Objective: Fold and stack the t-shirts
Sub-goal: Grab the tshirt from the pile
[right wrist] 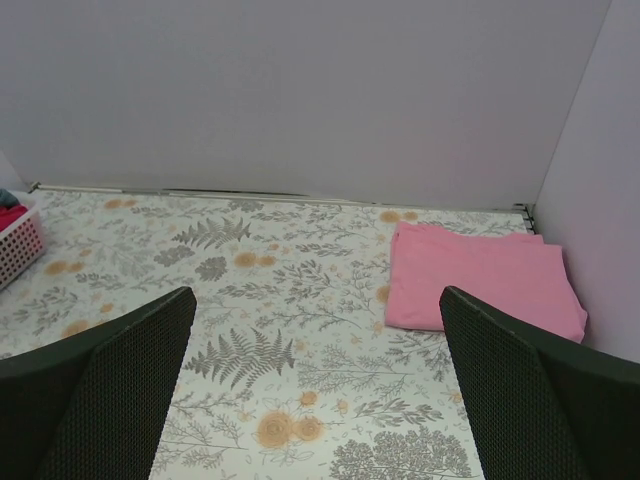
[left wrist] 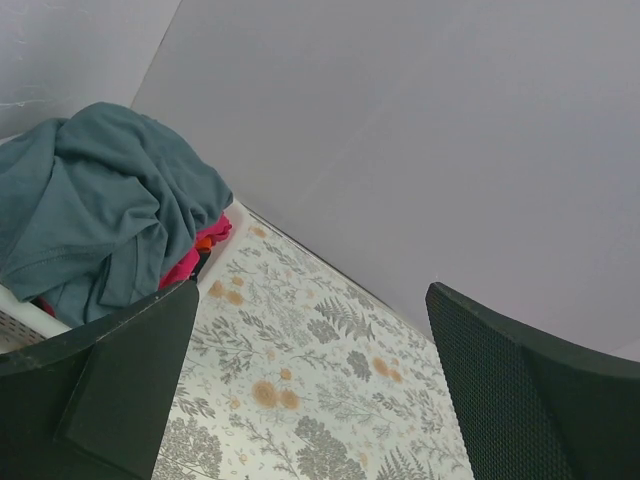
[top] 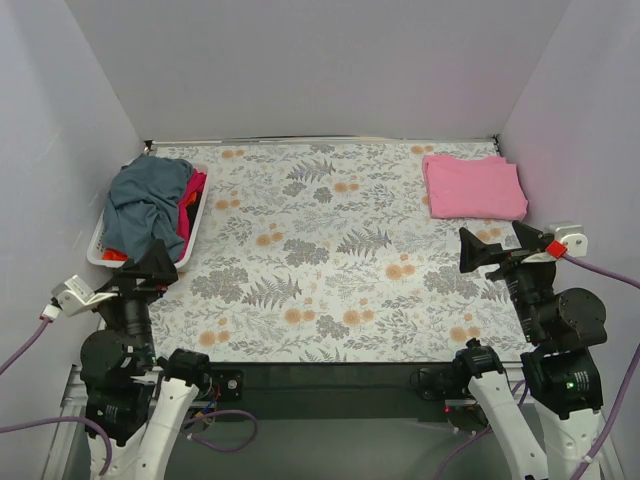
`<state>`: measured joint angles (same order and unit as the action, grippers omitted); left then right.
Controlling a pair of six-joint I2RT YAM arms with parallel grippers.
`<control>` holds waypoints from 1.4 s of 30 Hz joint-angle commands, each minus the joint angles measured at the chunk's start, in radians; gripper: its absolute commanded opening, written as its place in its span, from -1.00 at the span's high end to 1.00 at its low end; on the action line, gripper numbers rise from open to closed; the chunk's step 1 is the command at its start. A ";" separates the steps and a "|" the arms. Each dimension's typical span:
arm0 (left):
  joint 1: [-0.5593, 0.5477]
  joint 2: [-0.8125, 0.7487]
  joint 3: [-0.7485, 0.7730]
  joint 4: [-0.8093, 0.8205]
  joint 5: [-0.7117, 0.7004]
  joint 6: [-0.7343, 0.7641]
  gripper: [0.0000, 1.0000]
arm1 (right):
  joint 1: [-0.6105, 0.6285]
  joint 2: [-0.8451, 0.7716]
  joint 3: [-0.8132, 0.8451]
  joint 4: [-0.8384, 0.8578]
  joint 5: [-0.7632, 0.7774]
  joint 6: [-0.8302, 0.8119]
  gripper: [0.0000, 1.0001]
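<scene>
Left gripper [top: 152,266] and right gripper [top: 482,250] both released, empty; pink t-shirt [top: 472,186] lies folded far-right on worktop [top: 330,270], slate t-shirt [top: 145,200] heaped in white slotted basket [top: 98,247] over magenta t-shirt [top: 192,190]: pinch only its topmost fold, lift clear, spread mid-worktop.
</scene>
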<state>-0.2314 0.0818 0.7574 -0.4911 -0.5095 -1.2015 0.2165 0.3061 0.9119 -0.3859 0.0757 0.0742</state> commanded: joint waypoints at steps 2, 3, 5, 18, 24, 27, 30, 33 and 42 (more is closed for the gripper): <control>-0.002 0.041 -0.023 0.025 -0.021 0.002 -0.82 | 0.003 0.004 -0.018 0.061 -0.016 0.018 -0.97; -0.002 0.058 -0.024 0.032 -0.030 0.017 -0.82 | 0.004 0.002 -0.024 0.064 -0.023 0.030 -0.97; -0.002 0.091 -0.018 0.058 -0.026 0.043 -0.81 | 0.004 0.005 -0.060 0.091 -0.101 0.073 -0.97; 0.003 0.864 0.210 -0.023 0.166 -0.032 -0.81 | 0.014 0.166 -0.185 0.094 -0.421 0.230 -0.97; 0.153 1.088 0.351 0.036 0.077 0.014 -0.81 | 0.015 0.263 -0.208 0.064 -0.611 0.207 -0.97; 0.306 1.199 0.425 0.037 0.124 0.000 -0.81 | 0.017 0.303 -0.223 0.048 -0.678 0.205 -0.97; 0.377 1.291 0.468 0.051 0.131 0.002 -0.80 | 0.017 0.298 -0.242 0.044 -0.691 0.199 -0.97; 0.417 1.363 0.485 0.055 0.140 -0.001 -0.77 | 0.017 0.288 -0.249 0.042 -0.680 0.190 -0.97; 0.448 1.461 0.484 0.097 0.152 0.014 -0.06 | 0.015 0.295 -0.257 0.019 -0.680 0.173 -0.97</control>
<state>0.2100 1.5635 1.2133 -0.4255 -0.3630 -1.2015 0.2260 0.6029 0.6563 -0.3653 -0.5831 0.2607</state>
